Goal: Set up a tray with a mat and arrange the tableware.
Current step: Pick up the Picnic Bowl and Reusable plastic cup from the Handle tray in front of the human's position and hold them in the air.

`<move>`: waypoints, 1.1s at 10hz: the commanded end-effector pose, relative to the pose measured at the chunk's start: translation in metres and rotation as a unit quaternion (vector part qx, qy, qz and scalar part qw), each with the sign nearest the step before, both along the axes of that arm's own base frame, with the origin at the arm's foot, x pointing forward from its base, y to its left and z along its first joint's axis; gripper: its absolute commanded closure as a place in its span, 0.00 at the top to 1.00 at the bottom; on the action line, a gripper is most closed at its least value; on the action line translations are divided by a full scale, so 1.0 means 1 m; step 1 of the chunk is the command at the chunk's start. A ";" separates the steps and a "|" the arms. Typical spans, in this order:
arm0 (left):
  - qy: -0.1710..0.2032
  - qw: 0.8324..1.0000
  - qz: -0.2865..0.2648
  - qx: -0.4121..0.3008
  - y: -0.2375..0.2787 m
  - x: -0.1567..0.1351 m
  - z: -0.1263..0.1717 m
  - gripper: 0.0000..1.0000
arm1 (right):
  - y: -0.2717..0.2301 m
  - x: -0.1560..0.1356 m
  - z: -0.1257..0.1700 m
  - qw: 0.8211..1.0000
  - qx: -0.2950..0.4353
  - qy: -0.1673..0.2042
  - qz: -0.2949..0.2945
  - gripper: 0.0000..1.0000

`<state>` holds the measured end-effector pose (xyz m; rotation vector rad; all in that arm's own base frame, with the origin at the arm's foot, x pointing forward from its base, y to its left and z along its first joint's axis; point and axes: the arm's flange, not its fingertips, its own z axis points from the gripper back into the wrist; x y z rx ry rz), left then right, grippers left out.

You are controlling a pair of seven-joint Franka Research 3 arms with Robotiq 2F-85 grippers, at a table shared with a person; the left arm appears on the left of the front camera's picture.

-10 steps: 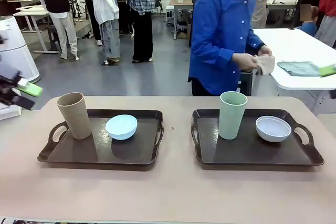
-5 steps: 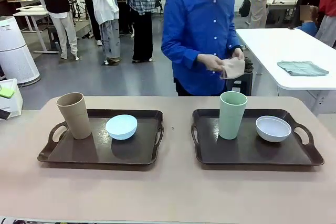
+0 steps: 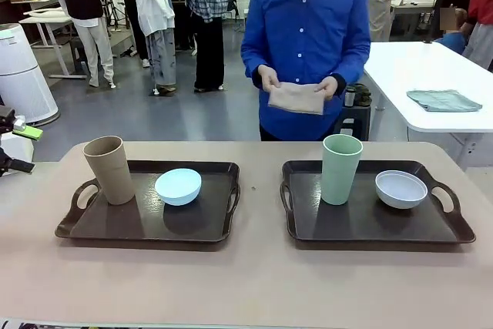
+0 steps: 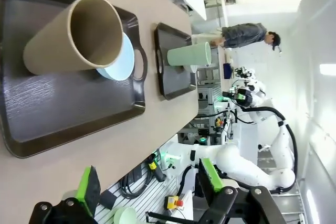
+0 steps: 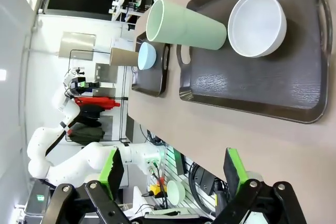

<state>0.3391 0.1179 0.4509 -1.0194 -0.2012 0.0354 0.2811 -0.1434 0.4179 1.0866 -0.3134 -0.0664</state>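
Observation:
Two dark brown trays lie side by side on the table. The left tray [image 3: 100, 225] holds the tan tumbler [image 3: 108, 169] and the light blue bowl [image 3: 178, 186]. On the right tray [image 3: 362, 225] stand the mint green tumbler [image 3: 341, 167] and the white bowl [image 3: 400, 189]. Behind the table a person holds a folded beige mat [image 3: 296, 98] in both hands. My left gripper [image 3: 19, 148] hovers open at the far left edge, apart from the trays. In the wrist views the left gripper [image 4: 149, 182] and right gripper [image 5: 173, 171] stand open and hold nothing, back from the table's near edge.
A white side table [image 3: 416, 67] at the back right carries a teal cloth [image 3: 439, 99]. A white cylindrical appliance [image 3: 23, 75] stands at the far left. Several people stand farther back. A bare strip of tabletop [image 3: 246, 283] runs in front of the trays.
The person has turned from the side table to face my table, holding the mat flat in both hands. My left gripper shifted at the picture's left edge. The trays and tableware stayed put.

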 end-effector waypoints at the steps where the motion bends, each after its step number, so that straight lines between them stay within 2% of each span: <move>1: 0.004 0.999 -0.013 0.036 0.007 -0.002 0.003 1.00 | 0.030 -0.034 -0.016 1.000 0.000 -0.020 -0.006 1.00; 6: -0.005 0.994 -0.016 0.104 -0.003 -0.007 0.008 1.00 | 0.042 -0.027 0.000 0.998 -0.025 -0.042 -0.025 1.00; 9: -0.010 0.993 -0.012 0.115 -0.003 -0.010 0.010 1.00 | 0.043 -0.024 -0.001 0.997 -0.027 -0.028 -0.064 1.00; 11: -0.016 0.992 -0.008 0.126 -0.004 -0.014 0.012 1.00 | 0.048 -0.022 -0.002 0.995 -0.067 -0.029 -0.072 1.00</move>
